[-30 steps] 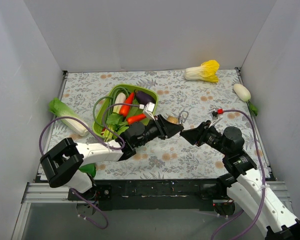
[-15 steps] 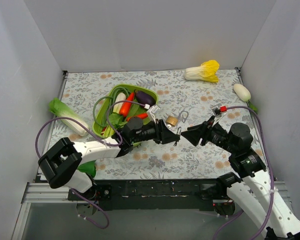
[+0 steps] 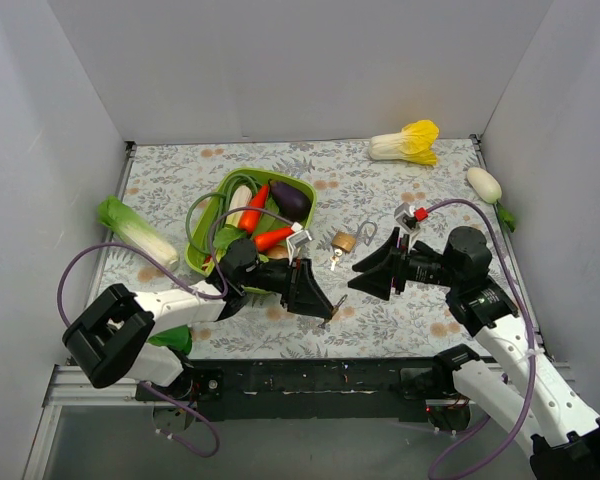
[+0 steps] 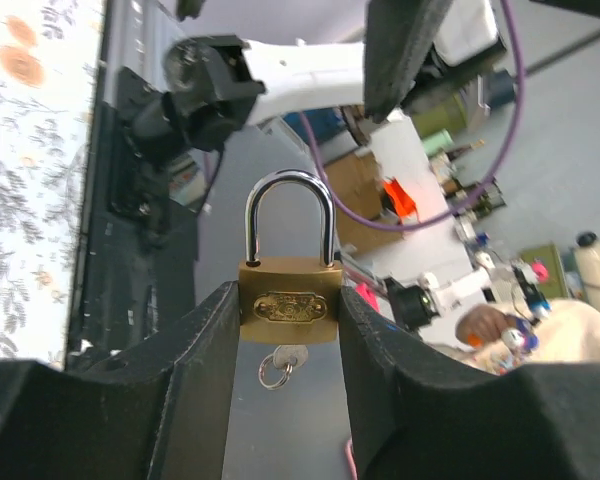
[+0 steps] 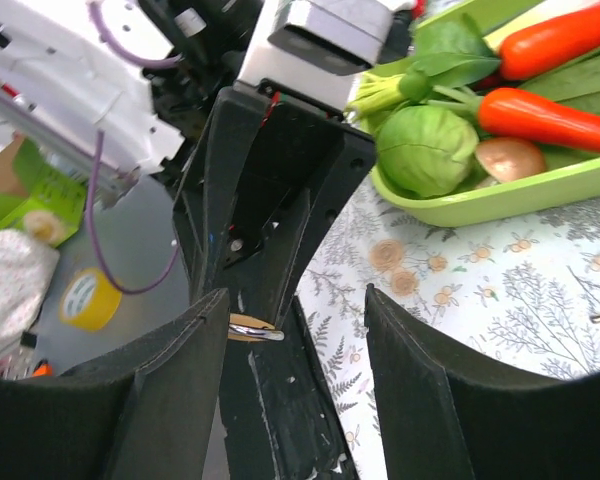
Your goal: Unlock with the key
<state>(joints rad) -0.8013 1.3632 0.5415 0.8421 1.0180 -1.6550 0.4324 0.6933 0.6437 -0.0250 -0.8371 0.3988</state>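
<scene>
Key (image 4: 283, 358) hangs under the brass padlock (image 4: 288, 303) clamped between left fingers (image 4: 200, 380); right fingers (image 5: 170, 390) spread wide.

A green tray (image 5: 500, 195) holds carrots (image 5: 545, 118), and a yellow-leafed cabbage (image 3: 405, 143) lies far back.

Key (image 4: 283, 357) blade hidden inside brass padlock (image 4: 285, 306), its sides covered by left gripper (image 4: 287, 300) fingers, blurred person (image 4: 540, 335) cut off at 4 o'clock, only a shackle (image 5: 252, 331) sliver from right wrist
</scene>
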